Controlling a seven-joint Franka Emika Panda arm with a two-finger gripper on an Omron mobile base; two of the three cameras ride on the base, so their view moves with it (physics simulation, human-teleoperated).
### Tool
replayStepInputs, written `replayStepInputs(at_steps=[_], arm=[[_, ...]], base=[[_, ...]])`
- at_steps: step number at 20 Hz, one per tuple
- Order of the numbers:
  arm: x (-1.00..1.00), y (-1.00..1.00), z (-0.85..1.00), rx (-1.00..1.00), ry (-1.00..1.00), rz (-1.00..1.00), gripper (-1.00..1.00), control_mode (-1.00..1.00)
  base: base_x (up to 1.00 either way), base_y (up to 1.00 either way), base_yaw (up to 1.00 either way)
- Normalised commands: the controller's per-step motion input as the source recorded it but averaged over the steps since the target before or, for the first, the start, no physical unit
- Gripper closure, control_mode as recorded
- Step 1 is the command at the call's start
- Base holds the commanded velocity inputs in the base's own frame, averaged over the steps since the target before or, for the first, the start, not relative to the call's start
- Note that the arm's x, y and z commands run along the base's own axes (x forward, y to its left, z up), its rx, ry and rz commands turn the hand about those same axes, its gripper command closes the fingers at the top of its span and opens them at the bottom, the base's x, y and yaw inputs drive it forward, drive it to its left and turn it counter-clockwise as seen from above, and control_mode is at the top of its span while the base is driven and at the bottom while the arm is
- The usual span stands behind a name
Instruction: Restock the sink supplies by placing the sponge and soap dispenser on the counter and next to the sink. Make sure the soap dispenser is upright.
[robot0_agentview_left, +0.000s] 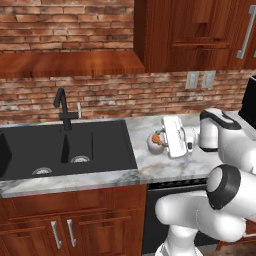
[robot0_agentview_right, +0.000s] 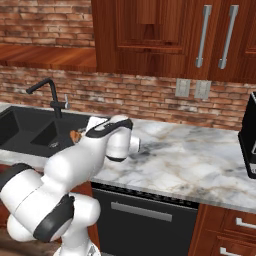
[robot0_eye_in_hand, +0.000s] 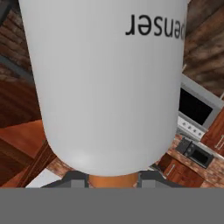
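The gripper (robot0_agentview_left: 161, 141) hung low over the counter (robot0_agentview_left: 150, 170), just to the right of the sink (robot0_agentview_left: 30, 150), and its fingers were clamped on the soap dispenser (robot0_agentview_left: 153, 143). From the left base view the pale rounded body of the bottle showed at the left side of the white hand, with an orange part beside it, close above the marble; whether the bottle touched the surface could not be told. It seemed to lie tilted in the grip rather than standing upright, though the hand hid most of it.

In the hand view the soap dispenser (robot0_eye_in_hand: 105, 83) stood very close to the lens as a broad whitish cylinder, its printed lettering upside down at the upper right, and an orange piece showed below it between the fingertips (robot0_eye_in_hand: 72, 178) (the tips themselves were barely visible at the bottom edge).

From the right base view the arm's white links covered most of the hand, and a small orange patch of the soap dispenser (robot0_agentview_right: 75, 135) peeked out at the left of the wrist, above the edge of the black sink (robot0_agentview_right: 30, 132). The counter (robot0_agentview_right: 190, 165) ran bare and veined to the right of the arm

The black faucet (robot0_agentview_left: 63, 107) rose at the back of the basin, well apart from the bottle
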Motion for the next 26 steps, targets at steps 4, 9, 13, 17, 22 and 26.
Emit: replayStepInputs(at_steps=[4,9,13,17,22,26], arm=[[0.60,-0.13,-0.03,0.10,0.06,0.01,1.00,-1.00],[0.61,-0.15,-0.32,0.04,0.22,0.01,1.00,-1.00],[0.58,-0.05,-0.38,0.01,0.28,0.03,1.00,-1.00],[0.61,0.00,-0.32,0.09,0.16,0.01,1.00,-1.00],[0.60,0.00,-0.32,0.11,0.04,0.00,1.00,-1.00],[0.54,0.00,-0.38,0.10,0.00,0.00,1.00,-1.00]], base=[[0.00,0.00,0.00],[0.00,0.00,0.00],[0.00,0.00,0.00],[0.00,0.00,0.00],[0.00,0.00,0.00],[0.00,0.00,0.00]])
